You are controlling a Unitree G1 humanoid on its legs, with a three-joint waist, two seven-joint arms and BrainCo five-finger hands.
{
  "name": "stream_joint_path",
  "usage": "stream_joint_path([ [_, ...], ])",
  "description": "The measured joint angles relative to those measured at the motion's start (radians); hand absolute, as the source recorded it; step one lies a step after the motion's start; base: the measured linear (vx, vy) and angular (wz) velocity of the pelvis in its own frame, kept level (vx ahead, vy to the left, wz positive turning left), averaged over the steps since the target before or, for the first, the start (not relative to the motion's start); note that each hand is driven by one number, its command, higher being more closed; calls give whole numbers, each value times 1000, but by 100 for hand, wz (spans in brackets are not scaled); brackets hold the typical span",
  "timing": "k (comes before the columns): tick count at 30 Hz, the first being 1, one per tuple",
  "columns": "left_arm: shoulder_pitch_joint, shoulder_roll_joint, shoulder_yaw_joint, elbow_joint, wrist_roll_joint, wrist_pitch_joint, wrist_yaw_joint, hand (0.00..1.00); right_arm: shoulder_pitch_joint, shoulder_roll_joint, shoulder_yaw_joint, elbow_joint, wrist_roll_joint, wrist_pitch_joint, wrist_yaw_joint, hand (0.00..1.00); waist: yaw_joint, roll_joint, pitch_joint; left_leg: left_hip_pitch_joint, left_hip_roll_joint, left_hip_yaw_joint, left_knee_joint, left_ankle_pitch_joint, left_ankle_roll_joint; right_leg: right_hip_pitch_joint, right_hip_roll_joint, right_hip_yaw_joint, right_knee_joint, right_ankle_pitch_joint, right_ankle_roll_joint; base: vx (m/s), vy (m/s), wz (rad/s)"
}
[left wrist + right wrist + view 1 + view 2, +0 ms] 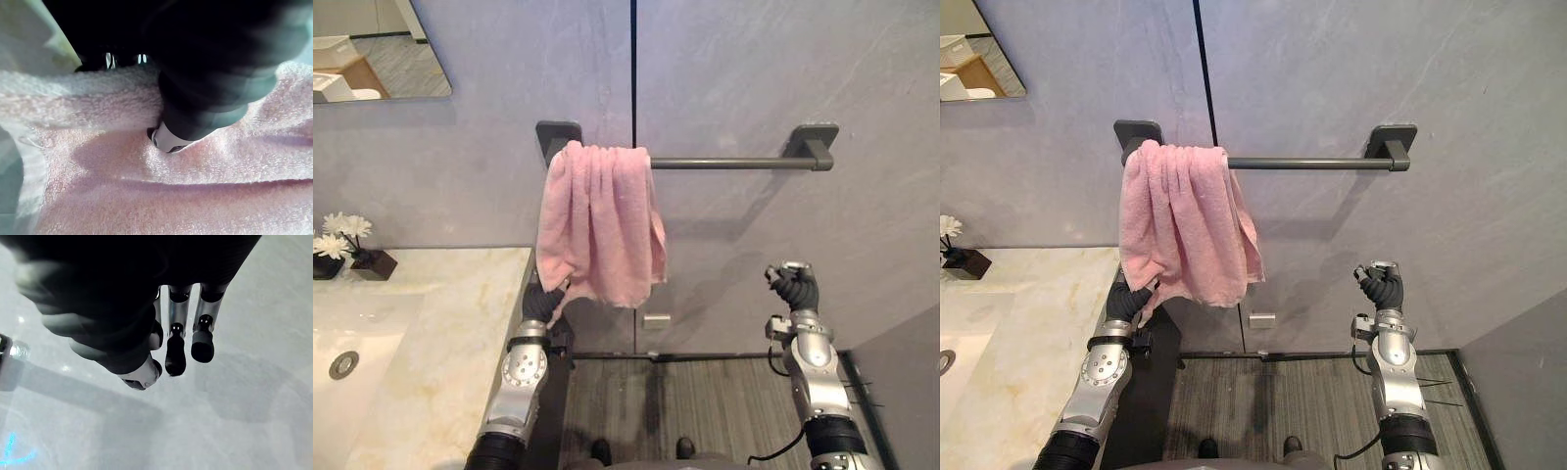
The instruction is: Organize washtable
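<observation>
**Towel (597,225) bunched on bar (724,164)**

The towel hangs at 12 o'clock, and the bar runs bare toward 2 o'clock. The table (460,323) edge lies at 8 o'clock. The left hand (544,302) touches the towel's lower corner; I cannot tell its grip. The right hand (795,286), at 4 o'clock, is loosely open and empty.

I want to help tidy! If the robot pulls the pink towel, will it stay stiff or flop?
Probably floppy: the pink towel hangs in soft folds over the bar. It looks light, and bunched at one end, so a tug by the left hand might slide it off.
</observation>
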Motion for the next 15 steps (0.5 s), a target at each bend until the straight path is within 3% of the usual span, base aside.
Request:
stream_joint_path([
  [15, 0, 0, -3, 0, 1, 0, -1, 100, -3, -12, 175, 0, -74, 1, 53, 0, 9, 0, 0, -2, -3, -8, 0, 2, 5, 2, 0, -13, -1, 0, 0, 0, 0, 0],
])
